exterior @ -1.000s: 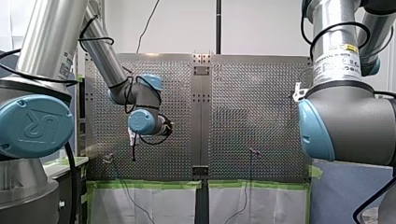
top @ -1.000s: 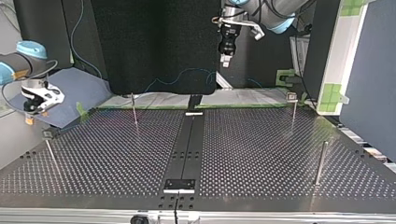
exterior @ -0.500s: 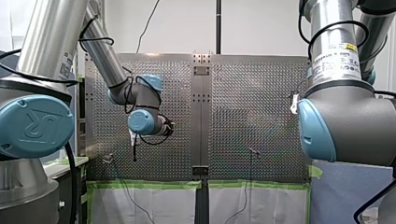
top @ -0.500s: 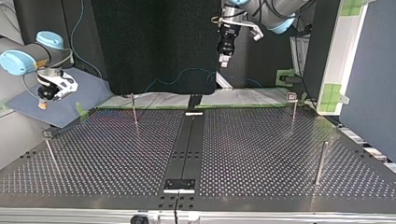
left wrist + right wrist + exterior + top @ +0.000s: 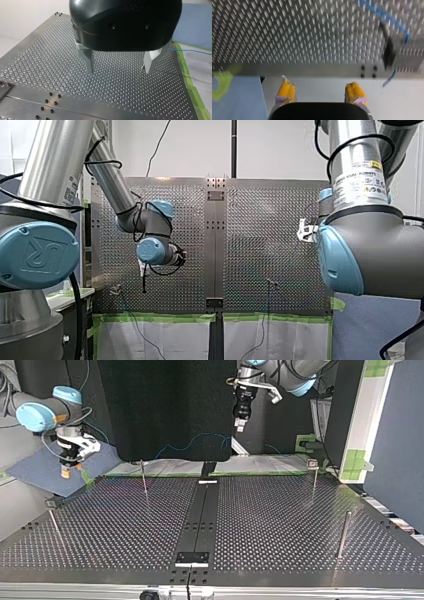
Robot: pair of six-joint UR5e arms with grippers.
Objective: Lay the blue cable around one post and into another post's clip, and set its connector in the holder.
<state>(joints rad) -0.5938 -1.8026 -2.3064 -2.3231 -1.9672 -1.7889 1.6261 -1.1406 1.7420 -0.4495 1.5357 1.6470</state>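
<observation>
Aloft, left gripper [image 5: 119,71] parted, right gripper [image 5: 320,92] parted

Two arms [image 5: 47,185] [image 5: 367,235] carry two grippers, the left gripper [image 5: 118,71] and the right gripper [image 5: 320,91]. Four posts [image 5: 144,479] [image 5: 314,482] [image 5: 343,535] [image 5: 55,527] stand on one table [image 5: 275,525]. There is one blue cable [image 5: 192,51].

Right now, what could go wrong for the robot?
My right gripper and left gripper are both open and empty, so nothing is laid yet.
1. The cable is thin. A gripper might close beside it and miss, or let it slip.
2. Thin rods stand on the table, like this post. An arm swinging in low could bump one.
</observation>
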